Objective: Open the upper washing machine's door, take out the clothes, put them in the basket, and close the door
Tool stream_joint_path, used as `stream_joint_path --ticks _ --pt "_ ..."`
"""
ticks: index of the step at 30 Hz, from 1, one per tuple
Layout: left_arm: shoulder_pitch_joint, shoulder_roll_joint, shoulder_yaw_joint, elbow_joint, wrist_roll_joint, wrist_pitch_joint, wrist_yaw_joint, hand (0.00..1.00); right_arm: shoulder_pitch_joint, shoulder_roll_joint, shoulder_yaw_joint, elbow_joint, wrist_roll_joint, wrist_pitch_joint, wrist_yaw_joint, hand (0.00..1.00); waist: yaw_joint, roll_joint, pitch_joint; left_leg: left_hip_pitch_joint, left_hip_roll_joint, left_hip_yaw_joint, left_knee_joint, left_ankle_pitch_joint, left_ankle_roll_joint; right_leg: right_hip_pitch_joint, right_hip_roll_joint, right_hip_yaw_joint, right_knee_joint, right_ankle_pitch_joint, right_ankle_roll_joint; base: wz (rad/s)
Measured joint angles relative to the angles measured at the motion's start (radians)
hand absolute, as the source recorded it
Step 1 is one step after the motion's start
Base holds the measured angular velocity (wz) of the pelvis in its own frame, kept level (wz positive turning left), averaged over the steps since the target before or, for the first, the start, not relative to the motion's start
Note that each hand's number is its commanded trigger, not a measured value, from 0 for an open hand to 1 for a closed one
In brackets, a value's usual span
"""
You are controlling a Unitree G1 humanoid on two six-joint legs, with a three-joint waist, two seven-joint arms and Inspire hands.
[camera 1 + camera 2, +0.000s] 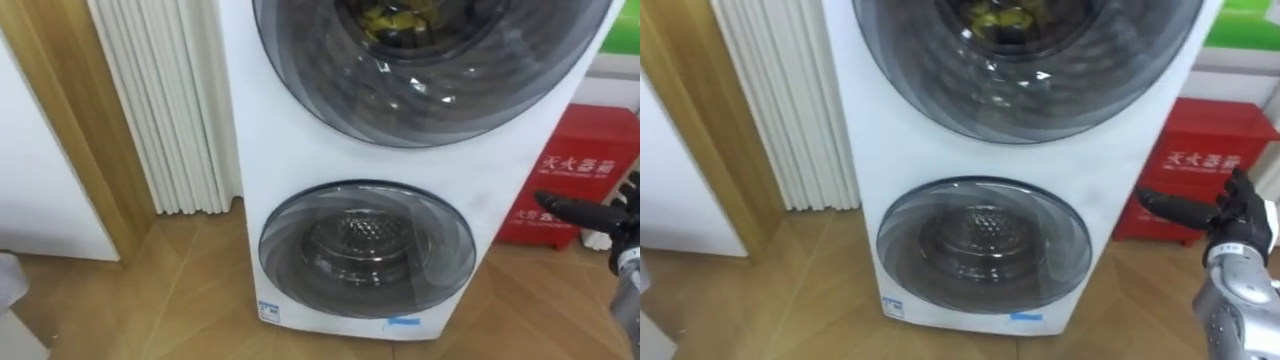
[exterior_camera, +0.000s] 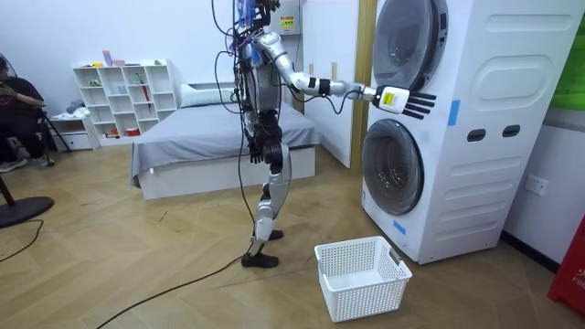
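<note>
You are standing before the stacked washing machine (image 1: 300, 150), close to its white front. Its upper door (image 1: 430, 90) is a round tinted glass that looks closed, and it stands between you and the load. The clothes (image 1: 395, 22), a yellowish and dark bundle, lie in the upper drum behind that glass, at the top edge of the eye views. Below it the lower door (image 1: 367, 250) shows bare metal drum through its glass.

To the left of the machine you see a ribbed white panel (image 1: 165, 100) and a wooden frame (image 1: 60, 120). To its right a red box (image 1: 570, 175) stands on the floor against the wall. In the room view a white basket (image 2: 361, 277) sits on the floor just in front of the machine, beside your feet. A bed (image 2: 210, 137) and a white shelf (image 2: 123, 96) lie behind you, and a person (image 2: 18, 119) sits at the room view's left edge.

Your right hand (image 1: 1243, 228) is raised at the machine's right side, in front of the red box. Its fingers (image 1: 1165, 207) are straight and slightly spread, pointing toward the machine and holding nothing. The clothes are above and to the left of those fingers, well apart from them. Your left hand (image 2: 260, 146) hangs by your hip in the room view; its fingers are open.
</note>
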Motion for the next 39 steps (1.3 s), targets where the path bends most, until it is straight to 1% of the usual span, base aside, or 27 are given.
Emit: stream_joint_path --ticks 1,2,3,4,5,6,7,8,9,10,12,13,14,15,17,21,24,25,27,29,31,32,34,36,38,39 --pt "0.006 0.001 0.000 -0.002 0.016 0.000 0.000 0.00 -0.001 -0.004 0.000 0.000 0.000 0.000 0.000 0.00 0.002 0.006 -0.0018 0.007 0.001 -0.018 -0.013 0.008 0.001 -0.013 -0.001 -0.005 0.028 0.000 0.000 0.12" --pt "0.008 0.001 0.000 -0.003 0.028 0.000 0.000 0.00 -0.001 -0.004 0.000 0.000 -0.001 0.000 0.000 0.00 0.002 0.009 -0.0026 0.013 0.010 -0.036 -0.025 0.016 0.002 -0.030 -0.002 -0.010 0.063 -0.001 0.001 0.03" --pt "0.010 0.007 -0.001 -0.004 0.045 0.001 -0.001 0.00 -0.001 -0.005 0.002 0.002 -0.005 0.000 0.005 0.00 0.005 0.022 0.0025 0.025 0.026 -0.118 -0.040 0.026 -0.002 -0.080 0.001 0.012 0.128 -0.018 0.006 -0.38" --pt "0.009 0.018 0.011 -0.004 0.064 0.000 -0.001 0.00 -0.014 -0.005 0.010 0.002 -0.009 0.000 0.016 0.00 0.032 0.017 0.0030 0.020 0.029 -0.182 -0.040 0.028 -0.007 -0.138 0.007 0.069 0.055 -0.009 -0.005 -0.58" --pt "0.013 0.016 0.031 0.002 0.079 0.000 -0.002 0.00 -0.026 -0.006 0.017 0.002 -0.011 0.000 0.020 0.00 0.036 0.018 0.0069 0.016 0.034 -0.193 -0.039 0.023 -0.014 -0.166 0.006 0.074 0.032 0.039 -0.033 -0.33" --pt "0.018 0.020 0.058 0.003 0.106 0.010 -0.005 0.00 -0.030 -0.011 0.018 0.002 -0.012 -0.001 0.012 0.00 0.013 0.018 -0.0056 0.003 0.042 -0.172 -0.046 0.025 -0.037 -0.147 0.006 0.022 0.022 0.064 -0.039 0.27" --pt "0.017 0.022 0.064 0.001 0.106 0.014 -0.011 0.00 -0.038 -0.032 0.026 0.002 -0.009 -0.001 -0.003 0.00 -0.012 0.014 0.0013 0.007 0.053 -0.112 -0.061 0.027 -0.040 -0.138 0.006 -0.021 0.024 0.065 -0.039 0.56" --pt "0.015 0.023 0.064 0.000 0.105 0.015 -0.017 0.00 -0.038 -0.047 0.031 0.003 -0.006 -0.001 -0.010 0.00 -0.017 0.017 0.0007 0.008 0.057 -0.072 -0.072 0.028 -0.040 -0.133 0.006 -0.021 0.024 0.065 -0.039 0.43" --pt "0.016 0.026 0.064 -0.008 0.105 0.016 -0.026 0.00 -0.038 -0.073 0.039 0.006 -0.004 -0.001 -0.016 0.00 -0.013 0.017 0.0017 0.017 0.061 0.000 -0.087 0.037 -0.035 -0.124 0.007 -0.018 0.024 0.065 -0.039 0.25" --pt "0.016 0.029 0.064 -0.016 0.105 0.017 -0.028 0.00 -0.043 -0.086 0.039 0.010 -0.004 -0.001 -0.016 0.00 -0.007 0.015 0.0030 0.028 0.063 0.019 -0.100 0.044 -0.032 -0.120 0.007 -0.018 0.024 0.065 -0.039 0.15" --pt "0.013 0.035 0.065 -0.019 0.105 0.018 -0.028 0.00 -0.062 -0.090 0.038 0.018 -0.004 -0.001 -0.012 0.00 -0.002 0.010 0.0046 0.032 0.060 0.021 -0.099 0.047 -0.031 -0.118 0.007 -0.019 0.015 0.064 -0.038 0.03" --pt "0.012 0.038 0.066 -0.016 0.105 0.020 -0.028 0.00 -0.072 -0.090 0.038 0.018 -0.004 -0.001 -0.008 0.00 0.000 0.000 0.0070 0.024 0.056 0.017 -0.093 0.047 -0.031 -0.119 0.007 -0.021 0.003 0.064 -0.038 0.00" --pt "0.013 0.038 0.067 -0.015 0.105 0.021 -0.028 0.00 -0.077 -0.090 0.038 0.018 -0.004 -0.001 -0.008 0.00 0.001 -0.003 0.0087 0.020 0.052 0.015 -0.092 0.047 -0.031 -0.119 0.007 -0.022 -0.001 0.064 -0.037 0.07" --pt "0.014 0.038 0.067 -0.007 0.104 0.028 -0.028 0.00 -0.085 -0.091 0.038 0.019 -0.006 -0.001 -0.008 0.00 0.006 -0.005 0.0082 0.016 0.047 0.012 -0.091 0.048 -0.030 -0.118 0.009 -0.021 -0.010 0.064 -0.037 0.08" --pt "0.022 0.039 0.067 0.001 0.103 0.037 -0.030 0.00 -0.100 -0.091 0.039 0.025 -0.009 0.001 -0.008 0.00 0.009 0.000 0.0068 0.013 0.044 0.010 -0.086 0.048 -0.029 -0.118 0.007 -0.022 -0.009 0.066 -0.035 0.06" --pt "0.032 0.050 0.075 0.007 0.103 0.036 -0.030 0.00 -0.122 -0.094 0.039 0.032 -0.013 0.001 0.008 0.00 0.014 0.018 0.0049 0.003 0.041 0.007 -0.076 0.049 -0.027 -0.119 0.006 -0.024 -0.009 0.067 -0.033 0.06" --pt "0.035 0.050 0.088 0.007 0.102 0.036 -0.030 0.00 -0.122 -0.100 0.039 0.032 -0.012 0.004 0.013 0.00 0.017 0.029 -0.0025 -0.008 0.042 0.006 -0.070 0.049 -0.027 -0.121 0.006 -0.026 -0.009 0.067 -0.033 0.02" --pt "0.035 0.050 0.088 0.006 0.102 0.035 -0.030 0.00 -0.122 -0.111 0.040 0.032 -0.011 0.010 0.014 0.00 0.017 0.033 -0.0048 -0.012 0.042 0.007 -0.068 0.049 -0.027 -0.124 0.005 -0.028 -0.009 0.067 -0.033 0.04" --pt "0.039 0.051 0.089 0.006 0.102 0.035 -0.030 0.00 -0.122 -0.123 0.040 0.032 -0.010 0.014 0.012 0.00 0.022 0.035 -0.0060 -0.014 0.042 0.008 -0.066 0.050 -0.026 -0.125 0.002 -0.025 -0.010 0.065 -0.034 0.00" --pt "0.042 0.051 0.090 0.006 0.103 0.035 -0.030 0.00 -0.127 -0.132 0.040 0.033 -0.010 0.014 0.012 0.00 0.022 0.033 -0.0056 -0.014 0.042 0.009 -0.063 0.050 -0.026 -0.125 0.002 -0.022 -0.009 0.062 -0.034 -0.02" --pt "0.040 0.051 0.094 0.006 0.103 0.031 -0.030 0.00 -0.135 -0.161 0.048 0.050 -0.011 0.014 0.012 0.00 0.026 0.029 -0.0059 -0.013 0.042 0.009 -0.062 0.050 -0.026 -0.128 0.006 -0.021 -0.009 0.062 -0.034 0.00" --pt "0.040 0.051 0.094 0.007 0.103 0.030 -0.030 0.00 -0.142 -0.168 0.053 0.059 -0.012 0.014 0.013 0.00 0.027 0.028 -0.0065 -0.014 0.042 0.009 -0.062 0.050 -0.026 -0.131 0.007 -0.021 -0.008 0.062 -0.034 -0.04" --pt "0.040 0.054 0.094 0.016 0.104 0.028 -0.031 0.00 -0.167 -0.193 0.081 0.073 -0.013 0.015 0.016 0.00 0.027 0.024 -0.0061 -0.017 0.042 0.010 -0.063 0.050 -0.026 -0.136 0.008 -0.020 -0.007 0.062 -0.034 -0.04" --pt "0.040 0.058 0.094 0.022 0.104 0.030 -0.033 0.00 -0.177 -0.199 0.086 0.073 -0.013 0.018 0.024 0.00 0.026 0.020 -0.0056 -0.016 0.042 0.010 -0.064 0.050 -0.026 -0.136 0.008 -0.020 -0.008 0.062 -0.034 0.00" --pt "0.040 0.063 0.098 0.024 0.103 0.032 -0.042 0.00 -0.185 -0.201 0.086 0.073 -0.013 0.024 0.034 0.00 0.027 0.014 -0.0029 -0.019 0.043 0.009 -0.065 0.050 -0.026 -0.137 0.008 -0.022 -0.008 0.062 -0.034 0.00" --pt "0.040 0.065 0.099 0.021 0.103 0.033 -0.045 0.00 -0.192 -0.201 0.088 0.073 -0.013 0.033 0.039 0.00 0.027 0.010 -0.0007 -0.021 0.043 0.009 -0.064 0.050 -0.026 -0.138 0.008 -0.023 -0.008 0.062 -0.034 0.03"
